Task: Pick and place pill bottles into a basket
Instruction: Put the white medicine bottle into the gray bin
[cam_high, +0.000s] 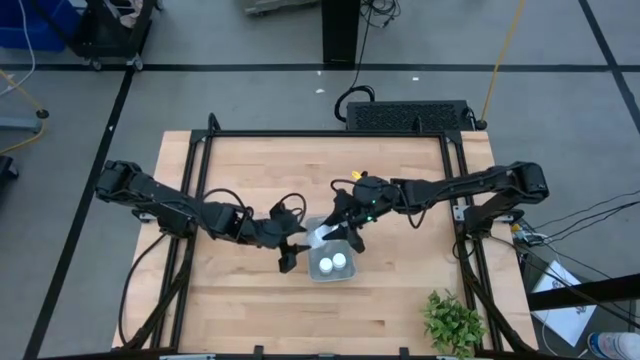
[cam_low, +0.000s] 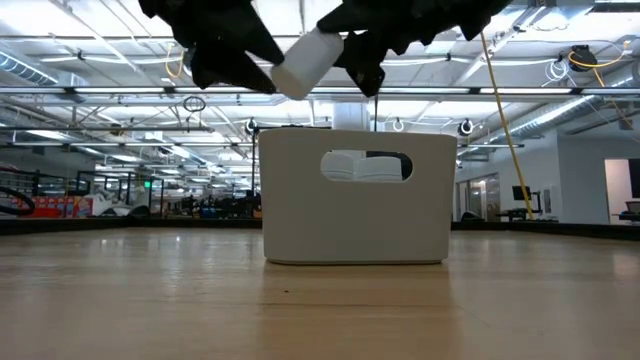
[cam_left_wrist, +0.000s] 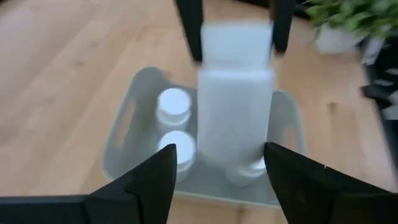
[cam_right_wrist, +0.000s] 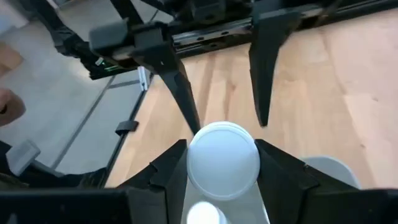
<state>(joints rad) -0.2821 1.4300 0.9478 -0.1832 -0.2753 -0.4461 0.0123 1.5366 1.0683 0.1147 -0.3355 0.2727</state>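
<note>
Held pill bottle (cam_left_wrist: 235, 106) is motion-blurred in left wrist view; label unreadable, and it hides part of the basket (cam_left_wrist: 124, 134) floor and most of a third bottle (cam_left_wrist: 245, 171). Low view cuts both arms off at top edge; basket wall hides contents except through handle slot (cam_low: 366, 166).

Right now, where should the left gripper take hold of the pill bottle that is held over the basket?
On the free body end of the pill bottle, coming from opposite the right gripper, which is shut on its other end. The open left gripper flanks that bare cylinder above the basket.
</note>
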